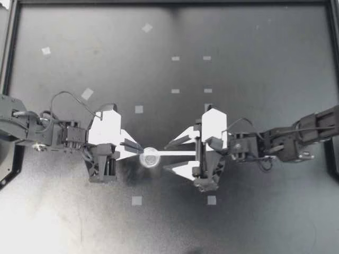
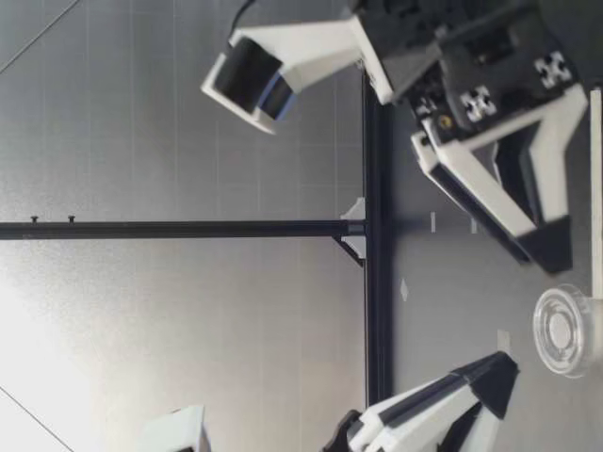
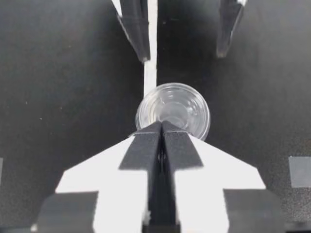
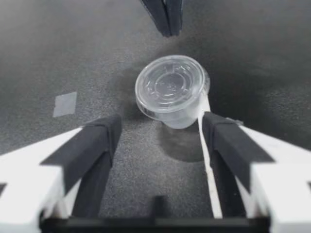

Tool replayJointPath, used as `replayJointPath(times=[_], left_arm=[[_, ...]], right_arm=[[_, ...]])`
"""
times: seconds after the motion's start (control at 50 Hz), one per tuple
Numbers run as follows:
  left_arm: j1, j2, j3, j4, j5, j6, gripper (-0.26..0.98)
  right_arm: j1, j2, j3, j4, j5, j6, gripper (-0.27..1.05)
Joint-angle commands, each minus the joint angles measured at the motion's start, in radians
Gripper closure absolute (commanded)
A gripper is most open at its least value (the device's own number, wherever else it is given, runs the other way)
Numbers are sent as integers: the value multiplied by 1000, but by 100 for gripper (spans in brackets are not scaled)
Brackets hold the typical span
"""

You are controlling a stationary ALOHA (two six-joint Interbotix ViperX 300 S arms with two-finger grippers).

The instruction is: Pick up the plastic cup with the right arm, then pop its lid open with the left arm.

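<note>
A small clear plastic cup [image 1: 150, 157] with a lid stands on the black table between my two grippers. My left gripper [image 1: 137, 149] is shut with nothing in it. Its tips lie right at the cup's rim [image 3: 172, 109]; whether they touch it I cannot tell. My right gripper [image 1: 170, 155] is open, with its fingertips just short of the cup [image 4: 172, 90] on the other side and not touching it. In the low view the cup [image 2: 565, 330] sits on the table between my left gripper's tip [image 2: 499, 372] and one finger [image 2: 542, 240] of my right gripper.
A thin white strip [image 1: 177, 154] lies on the table from the cup toward my right gripper. Several small pale tape squares [image 1: 136, 200] dot the mat. A black frame rail [image 1: 10, 47] borders the table at its left edge.
</note>
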Motion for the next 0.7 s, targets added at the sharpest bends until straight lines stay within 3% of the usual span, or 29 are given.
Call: replayJointPath(times=[0.0, 0.28, 0.68], left_arm=[[-8, -6, -17, 2, -11, 0, 66], [-40, 28, -21, 2, -55, -5, 66], [-40, 44, -14, 3, -58, 2, 66]], right_arm=[[8, 0, -29, -3, 9, 3, 8], [6, 32, -71, -2, 52, 6, 7], [6, 61, -103, -2, 69, 6, 7]])
